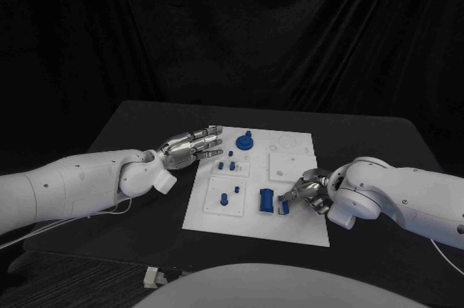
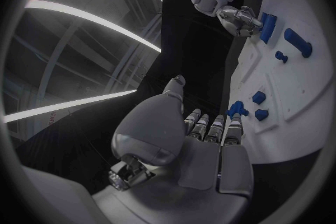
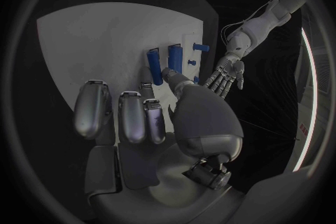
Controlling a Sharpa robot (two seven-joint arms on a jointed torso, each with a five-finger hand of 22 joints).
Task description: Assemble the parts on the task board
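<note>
Right hand: low over the board's near right part, fingers curled toward a small blue part beside the blue block; whether it grips that part or only touches it cannot be told.
Left hand: released, fingers stretched flat and apart, at the board's far left edge, holding nothing.
Board: white plate in the middle of the black desk; a round blue part stands near the far edge, small pegs sit mid-board, two pegs on the near left tile.
Step in hand: likely seating or picking the small part next to the block, judged from the right hand's reach.
Next move calls for: a firm pinch and an upright line-up over its slot.
Hard to make out: the fingertips' contact, the slots' shapes, and what lies beneath the right palm.
</note>
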